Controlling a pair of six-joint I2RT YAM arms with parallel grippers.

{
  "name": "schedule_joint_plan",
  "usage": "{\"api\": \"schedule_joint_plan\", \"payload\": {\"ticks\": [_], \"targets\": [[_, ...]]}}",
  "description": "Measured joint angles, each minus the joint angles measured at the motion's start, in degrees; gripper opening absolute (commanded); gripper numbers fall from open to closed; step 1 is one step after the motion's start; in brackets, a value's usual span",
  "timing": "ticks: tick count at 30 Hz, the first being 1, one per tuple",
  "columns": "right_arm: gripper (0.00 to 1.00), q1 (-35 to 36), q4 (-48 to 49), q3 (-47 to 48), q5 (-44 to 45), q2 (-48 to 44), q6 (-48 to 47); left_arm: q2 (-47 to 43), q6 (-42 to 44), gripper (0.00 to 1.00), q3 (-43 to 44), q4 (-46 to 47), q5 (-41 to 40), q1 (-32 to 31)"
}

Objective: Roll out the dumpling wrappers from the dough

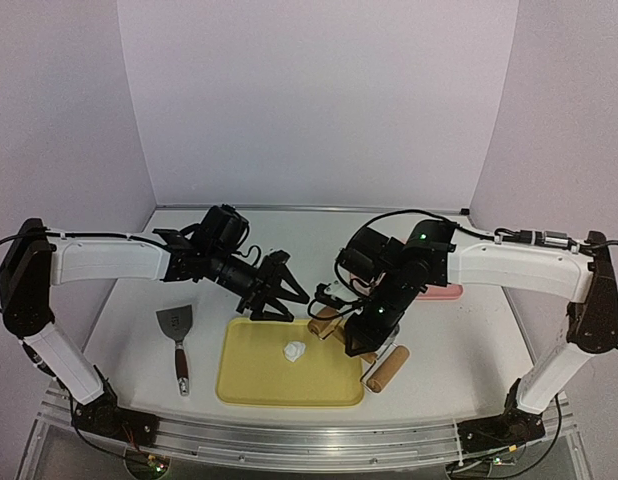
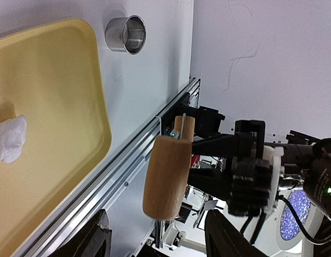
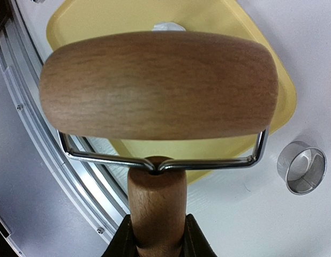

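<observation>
No wrappers are to be seen yet; there is only the dough point(image 1: 294, 351), a small irregular white lump lying near the middle of the tray point(image 1: 249, 380), a little toward its far edge. The roller point(image 3: 155, 85) is held at the tray's right edge, its barrel apart from the dough and, as far as the views show, lifted off the surface point(image 1: 139, 300). The right claw point(image 3: 157, 236) pinches the roller's wooden handle. The left claw point(image 1: 276, 293) hangs over the tray's far edge, spread and holding nothing. A ring cutter point(image 2: 126, 35) stands just off one corner of the tray, and a scraper point(image 1: 176, 328) lies to the tray's left.

The step in hand looks to be flattening the lump. To do it well, the barrel should come over the dough with its axis level with the tray floor, then press down squarely before rolling. Short strokes from the centre outward would probably give an even sheet. The lump may slide or cling to the wood, so light pressure first seems wise. The left claw could steady the tray's rim.
</observation>
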Motion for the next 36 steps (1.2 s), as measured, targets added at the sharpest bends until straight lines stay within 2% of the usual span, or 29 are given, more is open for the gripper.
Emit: {"api": "schedule_joint_plan", "payload": {"ticks": [17, 20, 21, 22, 23, 26, 28, 29, 31, 36], "targets": [[0.00, 3.1, -0.3, 5.2, 1.8, 1.6, -2.7, 8.8, -0.2, 0.60, 4.3, 3.6, 7.7, -3.4], [0.00, 3.2, -0.3, 6.1, 2.2, 2.5, -4.1, 9.7, 0.0, 0.52, 4.3, 3.5, 9.5, -3.9], [0.00, 3.2, -0.6, 6.4, 2.2, 2.8, -4.5, 9.8, 0.1, 0.47, 4.3, 3.2, 9.9, -4.0], [0.00, 3.2, -0.8, 6.7, 2.2, 3.3, -5.1, 9.8, 0.5, 0.39, 4.3, 2.8, 10.4, -4.0], [0.00, 3.2, -0.8, 6.9, 2.3, 3.6, -5.5, 9.8, 0.9, 0.36, 4.3, 2.6, 10.8, -3.9], [0.00, 3.3, -1.1, 7.6, 2.2, 4.7, -6.4, 9.8, 2.6, 0.06, 4.4, 2.3, 11.8, -3.9], [0.01, 3.3, -1.7, 8.0, 1.9, 5.2, -6.8, 9.8, 3.9, 0.00, 4.4, 2.4, 12.0, -4.0], [0.11, 3.3, -1.7, 8.0, 2.0, 5.3, -7.0, 9.8, 4.0, 0.00, 4.4, 2.3, 12.0, -4.0], [0.39, 3.3, -1.7, 8.1, 2.6, 5.3, -7.2, 9.8, 4.3, 0.00, 4.4, 2.4, 11.7, -4.0], [0.90, 3.5, -0.1, 7.9, 6.7, 5.1, -7.1, 9.6, 1.6, 0.00, 3.3, 4.1, 10.9, -3.5]]}}
